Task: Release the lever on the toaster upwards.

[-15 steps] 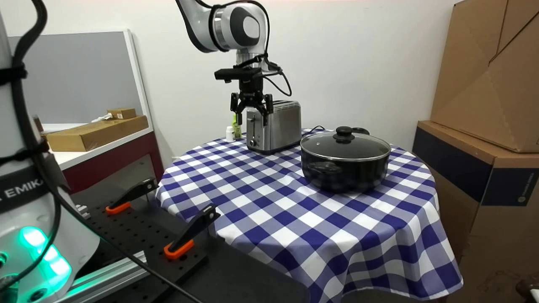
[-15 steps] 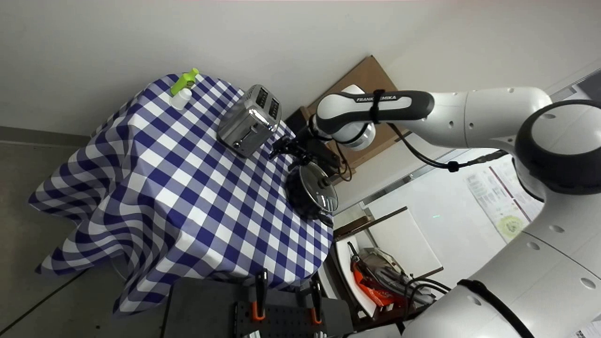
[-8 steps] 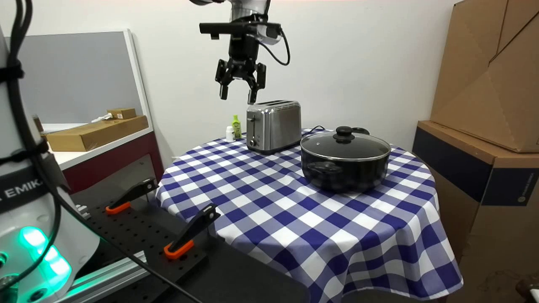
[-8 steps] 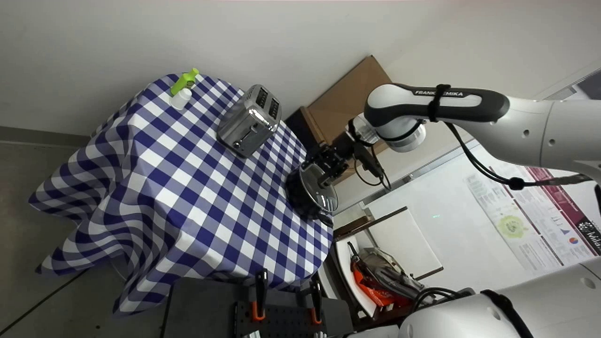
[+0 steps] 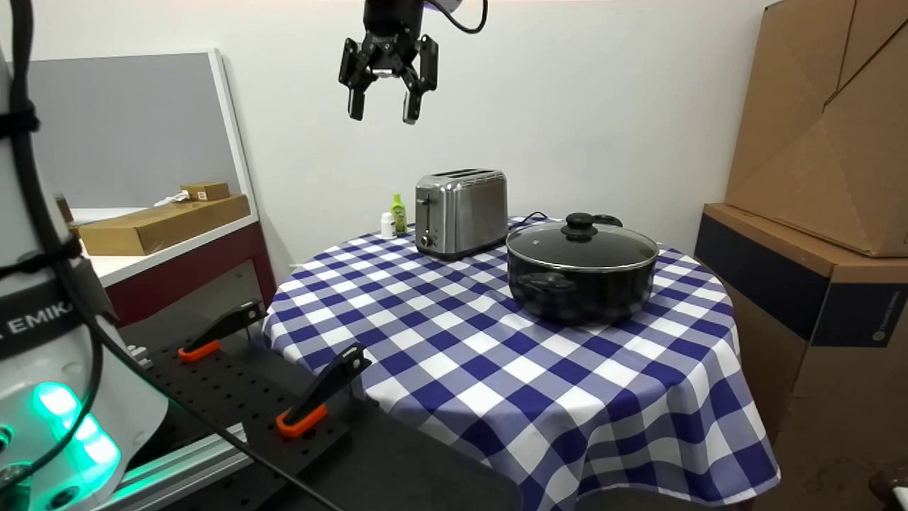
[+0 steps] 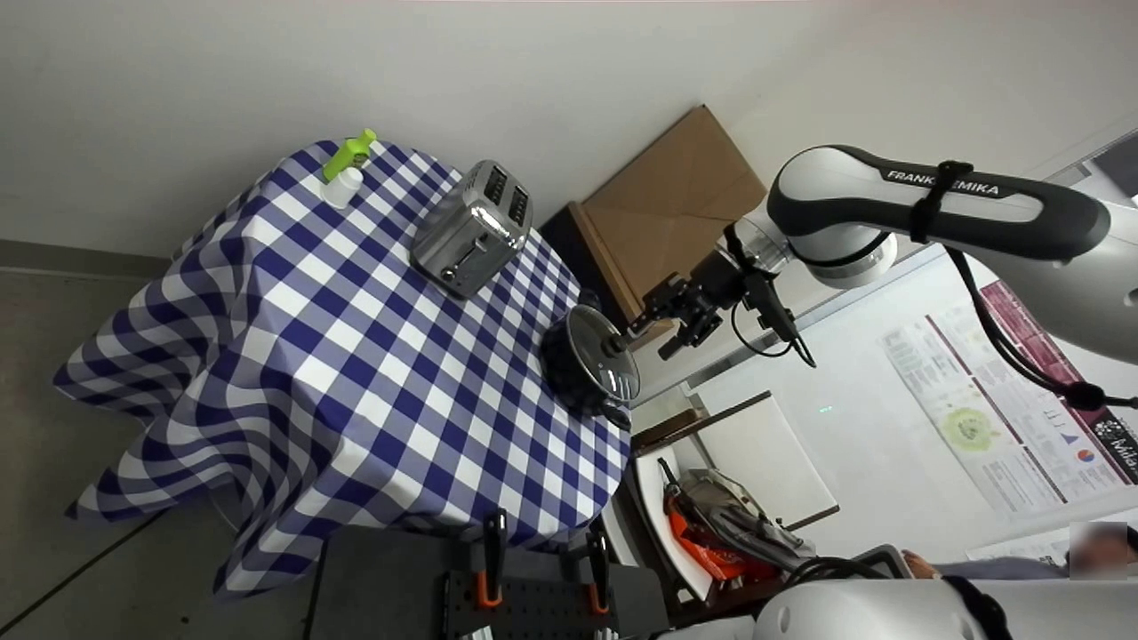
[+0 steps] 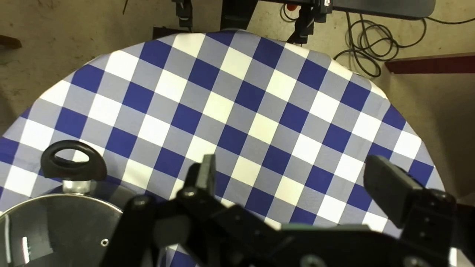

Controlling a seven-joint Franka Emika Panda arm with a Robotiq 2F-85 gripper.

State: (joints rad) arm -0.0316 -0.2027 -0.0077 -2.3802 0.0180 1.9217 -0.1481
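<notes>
The silver toaster [image 5: 474, 213] stands upright on the checkered table and also shows in an exterior view [image 6: 471, 233]. Its lever [image 5: 423, 201] sits in the upper part of the slot on the narrow front face and also shows in an exterior view [image 6: 481, 241]. My gripper [image 5: 384, 113] is open and empty, high above the table and well clear of the toaster. It also shows in an exterior view [image 6: 653, 340]. In the wrist view, the fingers [image 7: 289, 167] are wide apart with tablecloth and part of the pot below. The toaster is out of the wrist view.
A black pot with glass lid [image 5: 582, 273] stands beside the toaster; it also shows in the wrist view [image 7: 63, 230]. A white bottle [image 5: 387, 226] and a green bottle [image 5: 399, 213] stand beyond the toaster. Clamps [image 5: 323, 387] rise at the table's near edge. Cardboard boxes [image 5: 837, 142] stand beyond the table.
My gripper has risen from in front of the toaster and drawn back away from it. Its fingers stay open. The toaster, pot and bottles have not moved.
</notes>
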